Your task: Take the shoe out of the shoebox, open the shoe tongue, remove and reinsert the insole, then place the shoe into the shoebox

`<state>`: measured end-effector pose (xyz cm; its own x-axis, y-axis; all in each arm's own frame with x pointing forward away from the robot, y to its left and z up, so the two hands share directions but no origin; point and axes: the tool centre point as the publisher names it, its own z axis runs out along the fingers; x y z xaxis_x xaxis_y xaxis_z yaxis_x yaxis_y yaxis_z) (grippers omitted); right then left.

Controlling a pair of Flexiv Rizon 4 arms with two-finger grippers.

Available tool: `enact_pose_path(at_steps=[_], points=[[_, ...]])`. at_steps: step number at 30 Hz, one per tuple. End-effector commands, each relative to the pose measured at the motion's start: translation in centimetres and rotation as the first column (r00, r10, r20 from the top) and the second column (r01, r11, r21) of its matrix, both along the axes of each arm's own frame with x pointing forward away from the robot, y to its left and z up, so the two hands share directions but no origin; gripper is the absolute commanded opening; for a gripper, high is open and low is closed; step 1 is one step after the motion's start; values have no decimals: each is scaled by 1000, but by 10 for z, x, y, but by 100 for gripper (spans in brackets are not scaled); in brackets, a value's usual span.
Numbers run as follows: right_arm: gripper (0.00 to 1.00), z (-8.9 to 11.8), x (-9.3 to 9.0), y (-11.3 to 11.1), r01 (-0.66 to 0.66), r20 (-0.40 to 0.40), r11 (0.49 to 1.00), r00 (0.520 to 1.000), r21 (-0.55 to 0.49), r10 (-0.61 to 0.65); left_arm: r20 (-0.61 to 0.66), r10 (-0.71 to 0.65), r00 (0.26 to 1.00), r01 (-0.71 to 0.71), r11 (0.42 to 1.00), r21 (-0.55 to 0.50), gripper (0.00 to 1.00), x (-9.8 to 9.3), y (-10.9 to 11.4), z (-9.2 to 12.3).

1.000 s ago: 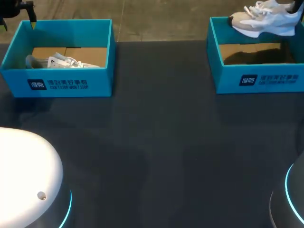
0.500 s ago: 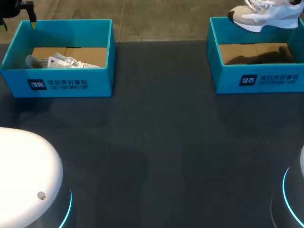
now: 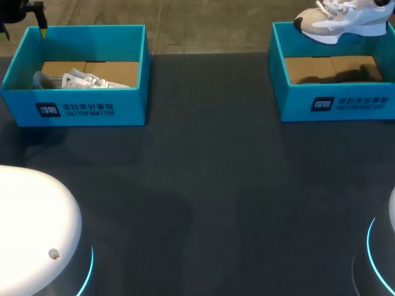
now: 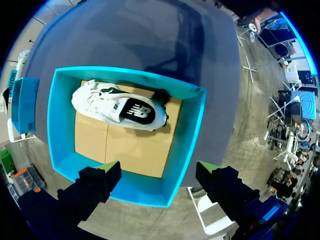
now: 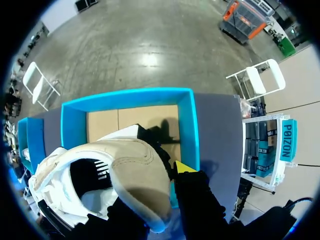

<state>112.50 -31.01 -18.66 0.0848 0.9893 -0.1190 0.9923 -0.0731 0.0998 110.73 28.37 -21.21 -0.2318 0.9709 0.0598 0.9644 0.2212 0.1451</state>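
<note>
A white and beige shoe hangs above the right teal shoebox, over its far wall. In the right wrist view my right gripper is shut on that shoe at its heel collar; one yellow tip shows beside it, and the shoebox lies below with a bare cardboard floor. A second white shoe lies in the left shoebox. My left gripper hovers open above that box's far wall, its fingers spread wide, the shoe ahead of them on its side.
The dark table stretches between the two boxes and toward the front. The white bases of my arms stand at the front corners. My left gripper's dark finger shows at the far left corner, beyond the left box.
The shoe in my right gripper has risen higher above the right box and shifted slightly left. The left arm and the left shoe have not moved.
</note>
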Motion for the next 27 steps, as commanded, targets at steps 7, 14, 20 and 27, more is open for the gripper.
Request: enact_pose_path(at_steps=[7,14,20,27], points=[[0,3,-10,9,-1,16,1000,1000,-11,1,-1,-1,1000,1,1000,1,100,0,0,0],[0,14,-32,34,1,4,1000,1000,-12,-1,-1,-1,1000,1,1000,1,100,0,0,0],[0,17,-56,52,42,8,999,999,-20,-42,-1,-1,1000,1,1000,1,100,0,0,0],[0,12,-91,83,70,-4,997,998,-40,-70,-1,-1,1000,1,1000,1,100,0,0,0]])
